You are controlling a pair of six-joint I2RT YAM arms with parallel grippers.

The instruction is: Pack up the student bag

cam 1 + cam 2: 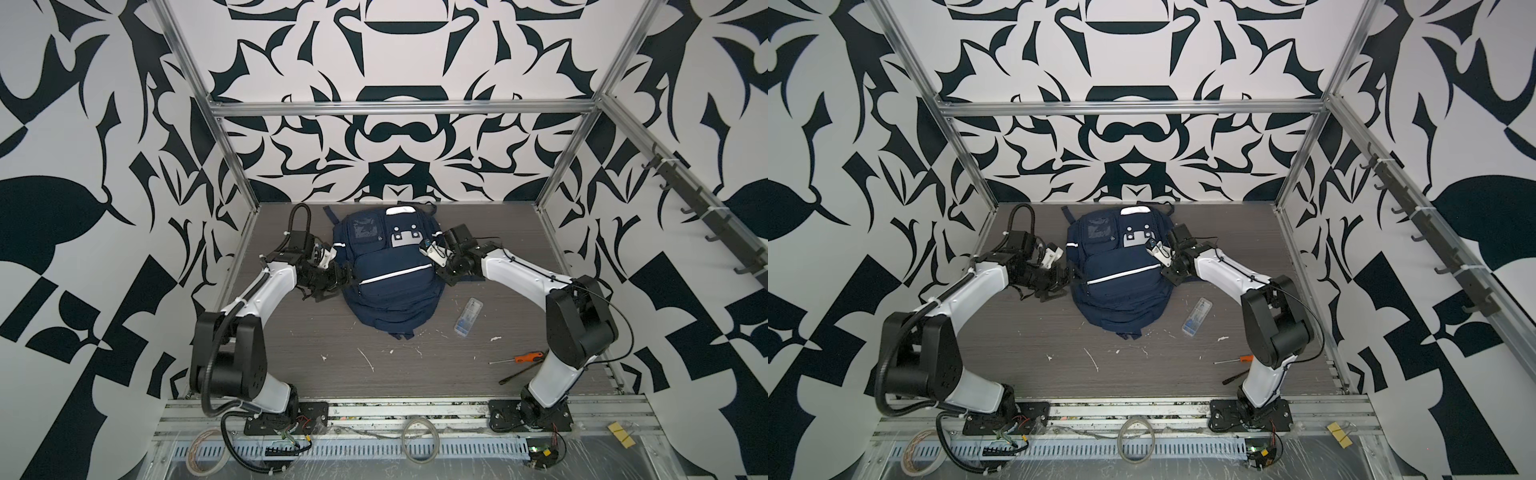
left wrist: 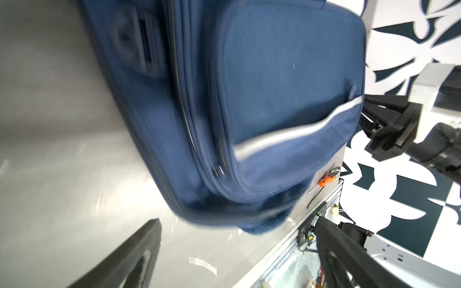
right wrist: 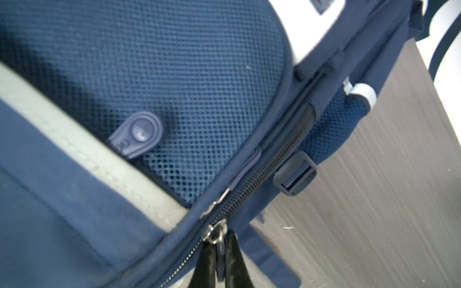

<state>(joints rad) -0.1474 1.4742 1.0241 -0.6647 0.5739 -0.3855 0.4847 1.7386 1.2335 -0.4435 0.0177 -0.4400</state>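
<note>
And here is the student bag (image 1: 390, 286), a navy backpack lying flat and front-up on the grey wood-grain table (image 1: 291, 357), set toward the back wall and sitting between the two arms in both top views. On its left flank, the left gripper (image 1: 338, 282) hovers just beside the fabric. The left wrist view is blurred, but it shows the two dark fingers (image 2: 129, 254) spread wide apart with nothing between them and the bag's side panel filling the view ahead. Over on the right, the right gripper (image 3: 219, 240) is clamped tight: its black tips pinch the metal zipper pull (image 3: 220, 251) at the bag's right edge, with the dark coil zipper (image 3: 274, 169) running away from it along the seam. A white reflective stripe (image 1: 395, 274) slants across the front pocket between the two grippers. Nearer the camera, off the bag's right corner, a clear plastic case (image 1: 467, 316) lies on the table on its own. Further right, close to the right arm's base, rests an orange-handled screwdriver (image 1: 521, 358), well apart from the bag.
</note>
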